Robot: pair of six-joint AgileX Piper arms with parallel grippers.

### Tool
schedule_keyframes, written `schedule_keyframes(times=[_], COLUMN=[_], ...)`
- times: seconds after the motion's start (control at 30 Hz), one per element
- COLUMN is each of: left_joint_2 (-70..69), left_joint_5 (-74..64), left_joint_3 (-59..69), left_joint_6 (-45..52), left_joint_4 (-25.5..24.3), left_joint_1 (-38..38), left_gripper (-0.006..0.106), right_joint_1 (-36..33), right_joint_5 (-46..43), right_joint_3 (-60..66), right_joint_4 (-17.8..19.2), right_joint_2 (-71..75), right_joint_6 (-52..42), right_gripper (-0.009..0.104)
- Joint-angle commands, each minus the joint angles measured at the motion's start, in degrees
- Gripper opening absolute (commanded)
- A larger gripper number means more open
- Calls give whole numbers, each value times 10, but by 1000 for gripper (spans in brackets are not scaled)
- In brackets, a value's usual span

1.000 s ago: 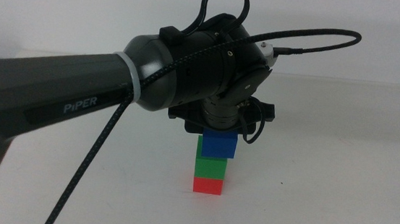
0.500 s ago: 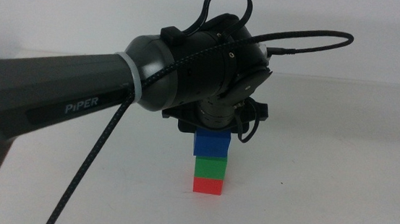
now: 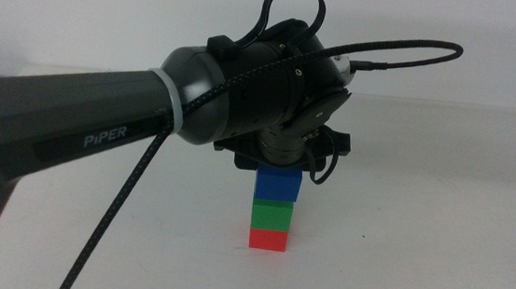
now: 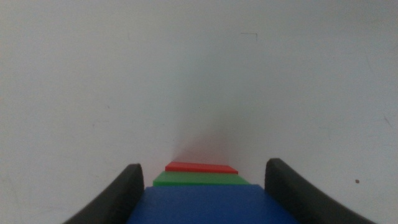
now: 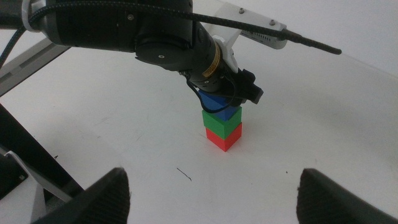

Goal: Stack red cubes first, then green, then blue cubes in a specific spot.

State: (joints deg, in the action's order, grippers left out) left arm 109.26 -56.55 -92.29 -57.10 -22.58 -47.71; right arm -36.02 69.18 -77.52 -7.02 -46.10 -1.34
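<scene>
On the white table [image 3: 440,207], the blue cube [image 3: 278,186] sits atop the green cube [image 3: 273,215] and red cube [image 3: 269,240]. The left gripper [image 4: 200,190] straddles it, jaws closed on it. Lifting crookedly could topple the stack. The right gripper [image 5: 211,186] waits open, well apart.

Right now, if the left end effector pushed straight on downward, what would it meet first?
The left end effector straddles the blue cube, so probably the green cube beneath; the jaws are closed on the blue one.
</scene>
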Motion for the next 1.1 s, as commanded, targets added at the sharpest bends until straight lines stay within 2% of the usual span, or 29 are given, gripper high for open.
schedule_keyframes(times=[0.0,0.43,0.47,0.57,0.77,0.9,1.0,1.07], left_joint_2=[-33,-33,-33,-33,-33,-33,-33,-33], left_joint_5=[17,28,28,28,28,29,32,33], left_joint_3=[-7,6,6,6,6,6,6,6], left_joint_6=[-2,-1,5,10,19,20,22,25], left_joint_4=[-14,-12,-11,-13,-15,-17,-18,-20], left_joint_1=[-1,-1,-1,-1,-1,-1,-1,-1], left_gripper=[14,17,24,32,44,48,61,64], right_joint_1=[4,4,4,4,4,4,4,4], right_joint_5=[-38,-38,-38,-38,-38,-38,-38,-38], right_joint_3=[-12,-12,-12,-12,-12,-12,-12,-12], right_joint_4=[3,3,3,3,3,3,3,3], right_joint_2=[0,0,0,0,0,0,0,0], right_joint_6=[-4,-4,-4,-4,-4,-4,-4,-4], right_gripper=[82,82,82,82,82,82,82,82])
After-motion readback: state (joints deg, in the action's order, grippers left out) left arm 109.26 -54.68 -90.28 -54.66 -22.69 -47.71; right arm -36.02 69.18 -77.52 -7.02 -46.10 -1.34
